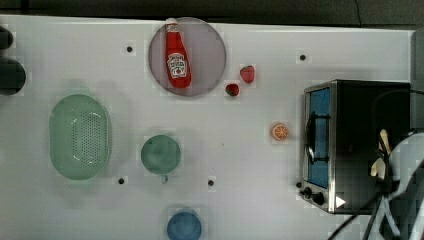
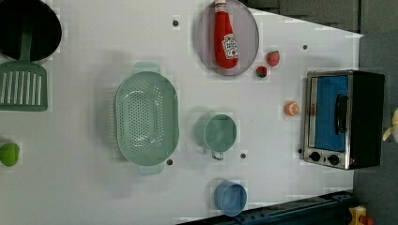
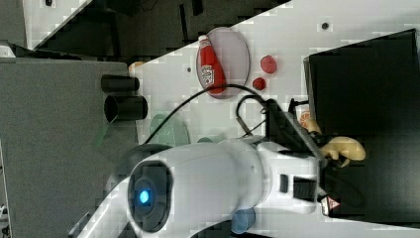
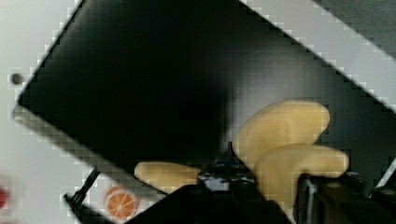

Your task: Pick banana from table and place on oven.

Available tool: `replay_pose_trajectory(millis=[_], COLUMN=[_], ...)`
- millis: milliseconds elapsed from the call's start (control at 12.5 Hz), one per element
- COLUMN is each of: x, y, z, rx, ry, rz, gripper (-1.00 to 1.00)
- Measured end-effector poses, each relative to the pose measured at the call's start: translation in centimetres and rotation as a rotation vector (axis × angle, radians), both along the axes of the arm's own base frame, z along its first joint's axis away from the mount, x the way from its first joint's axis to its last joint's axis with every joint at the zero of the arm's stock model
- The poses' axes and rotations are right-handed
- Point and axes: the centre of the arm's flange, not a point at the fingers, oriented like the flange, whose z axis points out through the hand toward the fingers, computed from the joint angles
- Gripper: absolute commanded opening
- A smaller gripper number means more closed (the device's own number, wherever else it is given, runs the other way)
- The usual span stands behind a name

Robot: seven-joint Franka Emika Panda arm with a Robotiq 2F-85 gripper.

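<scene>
The pale yellow banana [image 1: 382,150] hangs over the black top of the toaster oven [image 1: 355,125], near the top view's right edge. My gripper [image 1: 385,167] is opening to release it. In the right view the banana [image 3: 342,148] sticks out from the gripper [image 3: 328,154] above the oven's top [image 3: 366,84]. In the wrist view the banana [image 4: 285,135] lies across the dark oven top [image 4: 140,84] with the fingers [image 4: 327,196] around its lower part. I cannot tell whether it touches the oven. The white table [image 1: 240,165] stretches away from the oven's glass door.
An orange slice [image 1: 280,132] lies in front of the oven door. A ketchup bottle [image 1: 178,55] rests on a grey plate [image 1: 207,55], with two strawberries [image 1: 247,74] beside it. Also on the table are a green colander [image 1: 80,136], a green cup [image 1: 160,154] and a blue cup [image 1: 184,225].
</scene>
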Motion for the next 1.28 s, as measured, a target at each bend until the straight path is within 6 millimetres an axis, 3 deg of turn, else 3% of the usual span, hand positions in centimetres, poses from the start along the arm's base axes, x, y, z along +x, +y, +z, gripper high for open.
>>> replay_pose_trajectory(millis=[80,320,560,640,880,1040,1280], x=[0.5,0.8,1.6,1.6,2.5,2.5,2.2], y=[-0.5,-0.1,1.2,1.4,2.4,4.5,10.3], z=[-1.4,-5.5,-6.1,-6.1,-4.0,-1.0,5.5], rx=[-0.013,0.008,0.023,0.032,0.03,0.07,0.153], ry=[0.003,0.057,0.076,0.085,0.054,0.06,0.041], rz=[0.017,0.043,0.088,0.09,0.118,0.166,0.233], gripper=[-0.39,0.27,0.91,1.0,1.0,1.0,1.0])
